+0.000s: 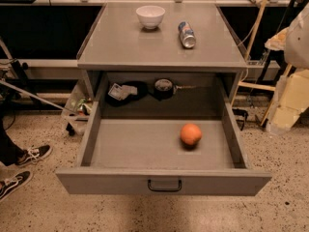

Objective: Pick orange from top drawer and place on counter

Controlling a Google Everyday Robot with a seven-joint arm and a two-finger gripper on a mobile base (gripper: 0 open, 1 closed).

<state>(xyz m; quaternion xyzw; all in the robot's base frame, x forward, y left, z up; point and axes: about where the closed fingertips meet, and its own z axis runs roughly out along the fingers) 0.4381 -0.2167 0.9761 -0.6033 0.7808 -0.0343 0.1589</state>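
My end effector is partly in this camera's view, but I can't tell how wide it stands. Only a pale blurred bulk (299, 33) shows at the right edge. The orange (190, 134), round and matte, sits on the floor of the open top drawer (91, 134), right of centre, clear of the walls. The counter (125, 47) carries a white bowl (150, 16) and a can (187, 35) on its side.

Top drawer (140, 146) open above, orange (190, 134) unobstructed, end effector at right edge of view
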